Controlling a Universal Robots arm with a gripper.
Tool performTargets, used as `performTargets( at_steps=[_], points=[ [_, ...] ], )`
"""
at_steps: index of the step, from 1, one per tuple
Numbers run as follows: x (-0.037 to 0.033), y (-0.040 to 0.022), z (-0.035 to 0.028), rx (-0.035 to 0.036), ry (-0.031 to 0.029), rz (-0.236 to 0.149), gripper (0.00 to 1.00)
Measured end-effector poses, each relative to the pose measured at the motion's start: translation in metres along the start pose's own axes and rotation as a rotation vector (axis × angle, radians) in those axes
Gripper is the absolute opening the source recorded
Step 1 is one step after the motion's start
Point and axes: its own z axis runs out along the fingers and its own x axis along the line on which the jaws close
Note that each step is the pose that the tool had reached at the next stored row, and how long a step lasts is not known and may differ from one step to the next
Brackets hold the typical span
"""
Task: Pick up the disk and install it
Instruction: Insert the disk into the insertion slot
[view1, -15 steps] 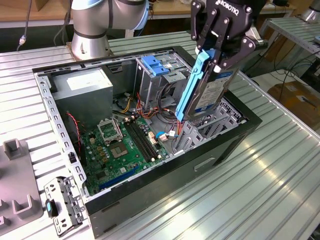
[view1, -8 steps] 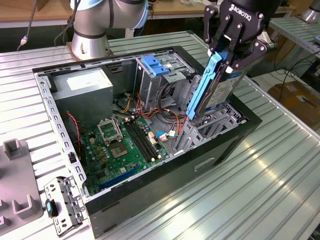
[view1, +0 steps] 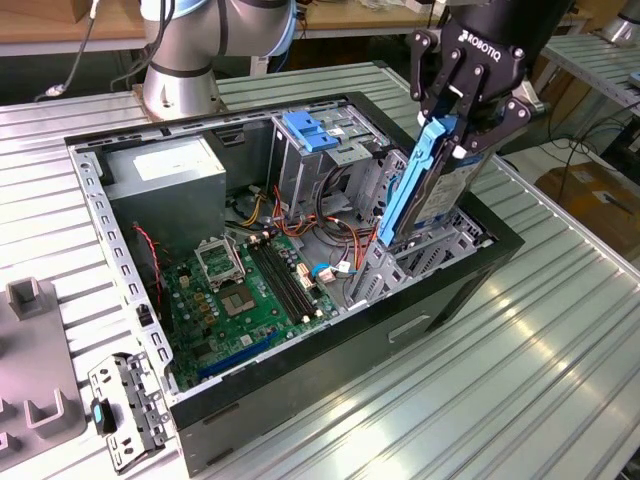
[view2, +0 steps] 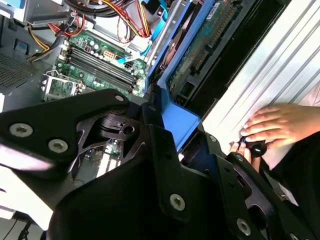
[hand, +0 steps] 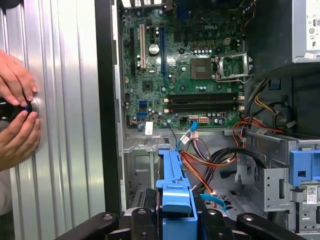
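Observation:
In the exterior view, my gripper (view1: 452, 135) is shut on the disk (view1: 408, 195), a flat dark drive with bright blue side rails. The disk hangs upright on edge. Its lower end dips into the metal drive bay (view1: 425, 255) at the exterior view's right end of the open computer case (view1: 300, 400). In both wrist views, the blue rail of the disk (view2: 181, 116) (hand: 175, 192) runs out from between my black fingers (view2: 165, 145) (hand: 142, 220) toward the bay. The drive's circuit board side (view2: 207, 42) faces the case wall.
The motherboard (view1: 250, 290) and loose cables (view1: 340, 235) lie in the case. A power supply (view1: 165, 170) sits at the back. A light blue latch plate (view1: 312, 130) tops another cage. A person's hands (hand: 15, 112) (view2: 272, 125) rest on the ribbed table beside the case. A metal bracket (view1: 125, 405) lies nearby.

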Motion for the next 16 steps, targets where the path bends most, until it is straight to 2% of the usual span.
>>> performTargets(
  at_steps=[4, 6, 9, 13, 16],
  points=[
    [-0.0001, -0.0001, 0.0007, 0.0028, -0.0012, -0.024, 0.37],
    [-0.0001, 0.0, 0.0015, 0.0062, -0.0032, -0.053, 0.37],
    [0.0004, -0.0015, 0.0029, 0.0062, -0.0028, -0.048, 0.37],
    [0.0004, -0.0031, 0.0044, 0.0054, -0.0011, -0.02, 0.37],
    [0.0003, -0.003, 0.0059, 0.0053, -0.001, -0.02, 0.37]
  ],
)
